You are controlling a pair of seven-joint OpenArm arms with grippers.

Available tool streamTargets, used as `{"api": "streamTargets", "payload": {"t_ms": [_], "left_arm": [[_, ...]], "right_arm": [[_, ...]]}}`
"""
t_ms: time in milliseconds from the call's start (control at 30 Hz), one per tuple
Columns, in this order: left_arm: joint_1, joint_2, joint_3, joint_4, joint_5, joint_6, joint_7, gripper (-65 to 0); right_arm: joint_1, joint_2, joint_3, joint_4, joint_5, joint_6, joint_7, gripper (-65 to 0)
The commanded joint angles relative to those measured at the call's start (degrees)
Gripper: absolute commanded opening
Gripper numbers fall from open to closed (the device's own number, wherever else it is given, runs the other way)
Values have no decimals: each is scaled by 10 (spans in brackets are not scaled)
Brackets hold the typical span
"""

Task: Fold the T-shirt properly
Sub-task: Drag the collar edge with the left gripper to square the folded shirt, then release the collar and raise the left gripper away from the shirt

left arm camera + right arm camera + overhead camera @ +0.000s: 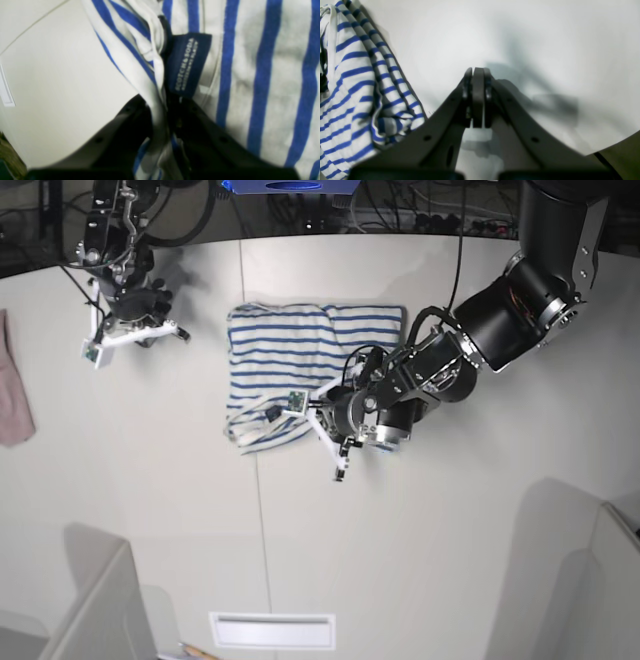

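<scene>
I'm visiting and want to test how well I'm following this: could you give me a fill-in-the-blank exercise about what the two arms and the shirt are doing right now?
1. The left gripper is shut on the ____ of the T-shirt, beside its dark neck label.
2. The right gripper is shut and holds ____.
3. The T-shirt's stripes are ____ on white.
4. At the left edge of the base view lies a ____ cloth on the table.

Missing words: fabric; nothing; blue; pinkish
</scene>
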Motion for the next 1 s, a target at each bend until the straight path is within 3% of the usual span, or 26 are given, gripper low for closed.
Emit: {"api": "streamTargets", "payload": {"t_ms": [0, 33, 233, 333, 400, 500, 700, 767, 900, 967], "left_arm": [[-19, 0, -7, 6, 7, 3, 11, -650], [-21, 0, -9, 6, 7, 3, 14, -650], [-39, 6, -12, 12, 7, 4, 14, -318], [-47, 23, -12, 12, 7, 4, 17, -201], [-51, 30, -16, 15, 8, 4, 17, -156], [-55, 31, -77, 48, 7, 4, 18, -137], [-26, 20, -205, 128, 8, 4, 29, -169], [12, -1, -253, 180, 7, 4, 58, -296], [111, -40, -338, 282, 10, 4, 67, -650], [170, -57, -383, 326, 8, 6, 66, -650]], "right_arm": [[2, 3, 0, 8, 0, 2, 9, -650], [2, 3, -1, 8, 0, 2, 9, -650], [2, 3, -3, 8, 0, 2, 10, -650], [2, 3, -4, 8, 0, 2, 11, -650], [2, 3, -4, 8, 0, 2, 10, -650], [1, 3, -4, 8, 0, 2, 9, -650], [0, 8, -1, 8, -2, 3, 12, -650], [-1, 8, -1, 8, -4, 3, 12, -650], [-5, 28, -4, 8, -5, 5, 33, -650], [-20, 52, -12, 8, -5, 5, 64, -650]]}}
